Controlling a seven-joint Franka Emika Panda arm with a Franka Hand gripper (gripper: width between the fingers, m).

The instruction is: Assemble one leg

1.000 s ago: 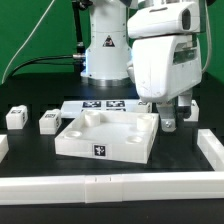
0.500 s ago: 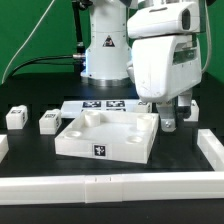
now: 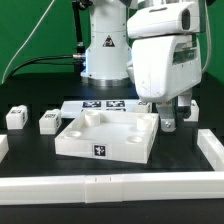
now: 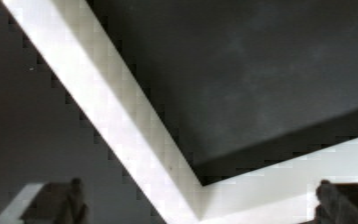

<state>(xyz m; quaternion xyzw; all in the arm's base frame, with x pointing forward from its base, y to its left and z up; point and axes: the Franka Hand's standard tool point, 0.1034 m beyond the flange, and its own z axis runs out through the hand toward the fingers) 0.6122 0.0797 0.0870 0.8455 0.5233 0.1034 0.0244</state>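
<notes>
Two legs, small white blocks with markers, stand at the exterior view's left, one [image 3: 15, 117] further out and one [image 3: 49, 122] closer to the large white square panel [image 3: 105, 138] in the middle. Two more small white blocks [image 3: 170, 123] [image 3: 194, 110] stand just past the panel's right corner. My gripper [image 3: 177, 108] hangs to the right of the panel, close above the table. In the wrist view my gripper [image 4: 197, 203] is open with the fingers wide apart. Only a corner of the white border rails shows between them, and nothing is held.
The marker board [image 3: 105, 105] lies behind the panel by the robot base. Low white rails border the table at the front [image 3: 110, 185], at the right [image 3: 210, 150] and at the left [image 3: 3, 147].
</notes>
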